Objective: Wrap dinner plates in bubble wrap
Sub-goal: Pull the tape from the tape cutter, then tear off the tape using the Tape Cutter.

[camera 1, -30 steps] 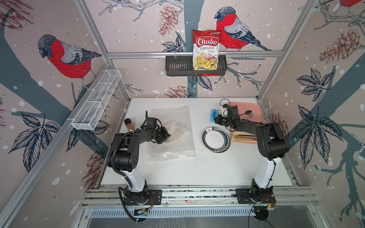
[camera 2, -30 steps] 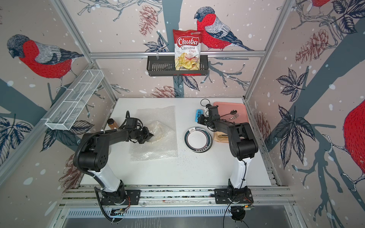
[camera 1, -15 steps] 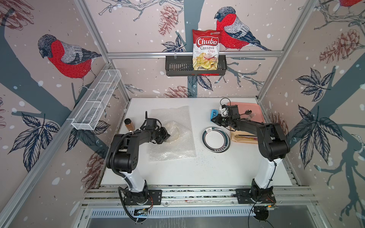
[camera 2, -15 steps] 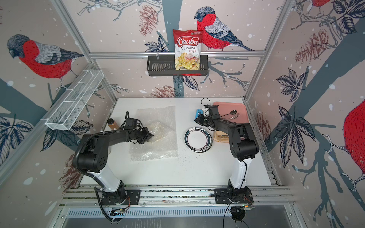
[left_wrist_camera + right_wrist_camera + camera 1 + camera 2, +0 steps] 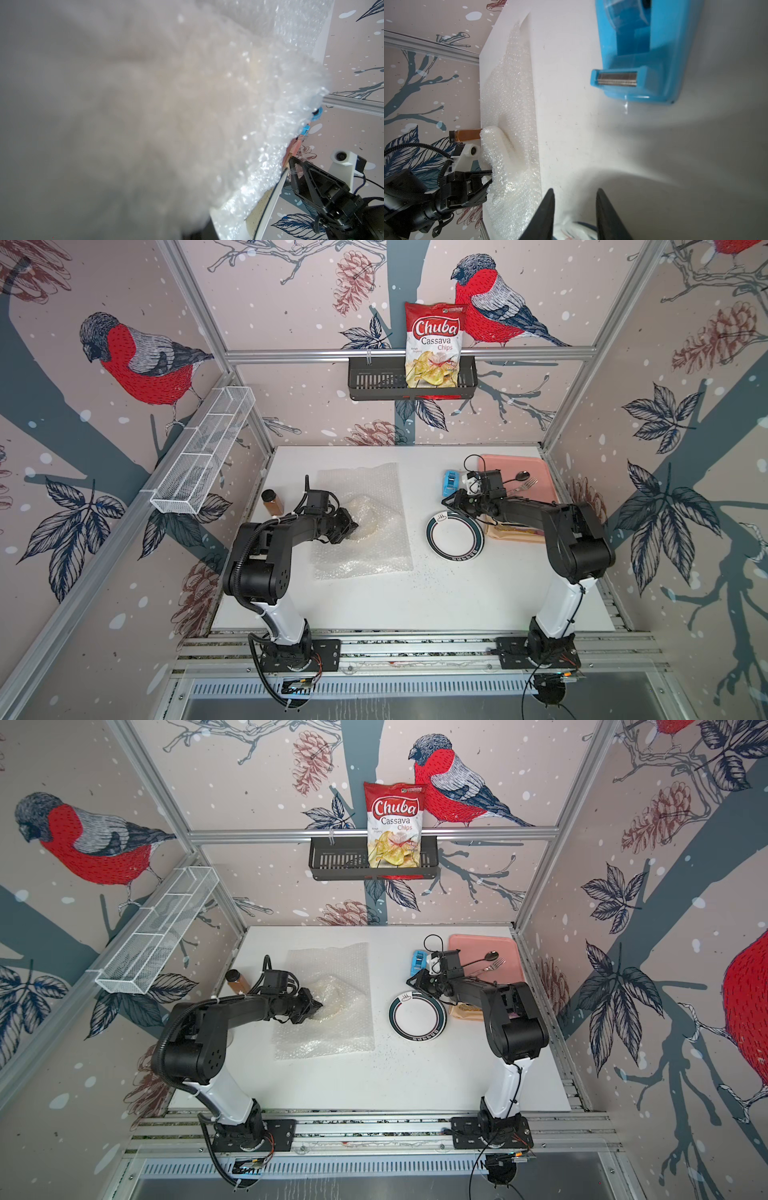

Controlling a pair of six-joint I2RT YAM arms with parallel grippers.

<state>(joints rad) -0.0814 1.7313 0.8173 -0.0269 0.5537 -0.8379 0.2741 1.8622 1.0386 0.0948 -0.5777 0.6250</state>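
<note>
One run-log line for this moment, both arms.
left gripper: shut on bubble wrap, fold over cream plate | right gripper: open, near far rim of white-centred plate | tape dispenser: just beyond

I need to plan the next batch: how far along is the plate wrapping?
Early. Done: one sheet of bubble wrap is spread out with a cream plate on it, a flap folded over the plate. In hand: the left gripper is shut on that flap; the right gripper is open near the tape dispenser. Left: finishing that bundle, and the white-centred plate lies bare on the table.
</note>
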